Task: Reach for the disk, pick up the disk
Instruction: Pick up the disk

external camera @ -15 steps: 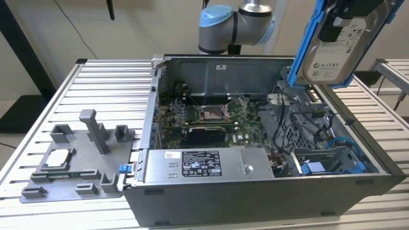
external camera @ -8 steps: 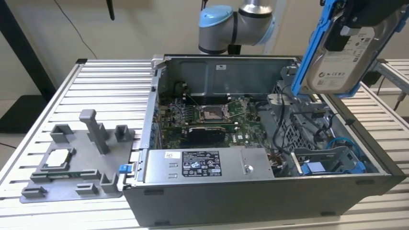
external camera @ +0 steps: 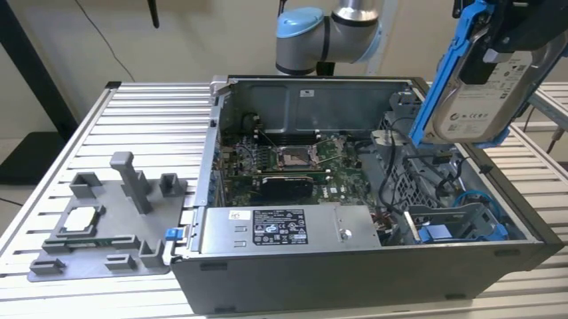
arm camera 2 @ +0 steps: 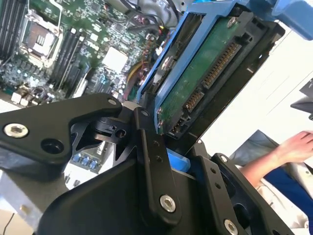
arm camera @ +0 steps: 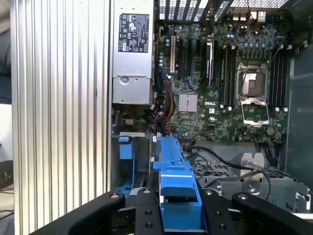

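The disk (external camera: 475,93) is a silver-grey drive with a white label, framed by blue carrier rails. It hangs tilted, almost on edge, in the air above the open computer case's drive bay at the exterior view's right. My gripper (external camera: 499,50) is shut on its upper end. In the second wrist view the disk (arm camera 2: 205,73) shows its green circuit board and connector, and the black fingers (arm camera 2: 152,161) clamp the blue rail. The first wrist view shows the disk's blue carrier (arm camera: 177,193) edge-on between the fingers (arm camera: 145,210).
Below lies the open computer case (external camera: 355,272) with its motherboard (external camera: 284,159), a grey power supply box (external camera: 284,229) and a blue drive bay (external camera: 461,226). A grey fixture (external camera: 106,226) holding a small chip sits on the slatted table (external camera: 142,113). A person's hand (arm camera 2: 296,147) is nearby.
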